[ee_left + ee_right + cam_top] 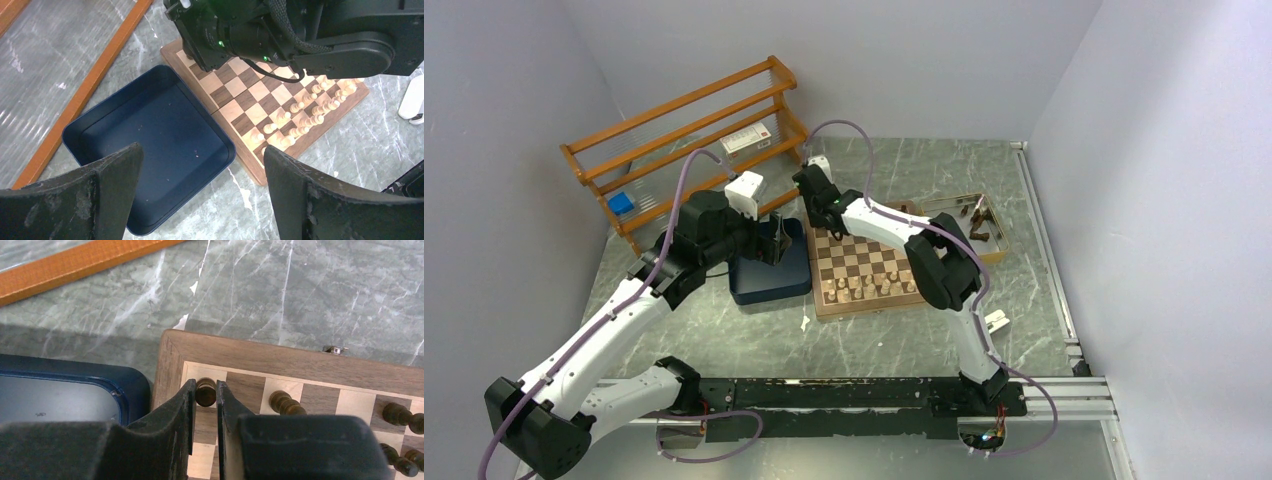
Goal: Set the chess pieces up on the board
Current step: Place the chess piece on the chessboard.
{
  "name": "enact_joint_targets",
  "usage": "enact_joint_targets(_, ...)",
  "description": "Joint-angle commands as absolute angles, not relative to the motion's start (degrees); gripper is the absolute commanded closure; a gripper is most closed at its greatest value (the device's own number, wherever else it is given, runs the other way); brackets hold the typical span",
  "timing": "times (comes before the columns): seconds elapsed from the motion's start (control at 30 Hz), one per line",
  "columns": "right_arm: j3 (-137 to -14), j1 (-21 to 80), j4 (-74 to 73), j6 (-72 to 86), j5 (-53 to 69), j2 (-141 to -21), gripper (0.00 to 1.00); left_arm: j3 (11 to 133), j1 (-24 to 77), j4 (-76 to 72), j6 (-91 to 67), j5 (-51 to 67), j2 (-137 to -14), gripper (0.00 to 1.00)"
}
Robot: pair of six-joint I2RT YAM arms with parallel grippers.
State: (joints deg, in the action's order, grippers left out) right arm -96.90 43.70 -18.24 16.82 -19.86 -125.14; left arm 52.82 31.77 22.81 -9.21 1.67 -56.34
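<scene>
The board [864, 308] lies at mid table, with cream chessmen [864, 288] in its two near rows. My right gripper [205, 385] is at the board's far left corner, shut on a dark brown chess piece [205, 395] that stands on the corner square. Other dark pieces [282, 403] stand along that far row to the right. In the top view the right gripper [809, 190] hides that corner. My left gripper [200, 170] is open and empty, hovering over the edge of the dark blue tray [150, 130] left of the board [240, 95].
A wooden box [969, 225] with several dark pieces sits to the right of the board's far part. An orange wooden rack [684, 130] stands at the back left. The blue tray [769, 285] touches the board's left edge. A small white object [996, 320] lies right of the board.
</scene>
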Motion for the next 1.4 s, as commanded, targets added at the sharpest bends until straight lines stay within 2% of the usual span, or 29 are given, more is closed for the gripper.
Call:
enact_joint_targets(0.0,-94.6,44.0,-15.5,16.7,-21.0,-125.6,0.83,52.6,31.7,22.0,-8.8,2.7,-55.6,0.06)
enact_joint_targets(1.37,-93.3,44.4,-17.3,16.6,-20.5,-124.9,0.82,52.3,31.6,21.6,-8.7,3.7,-55.9,0.06)
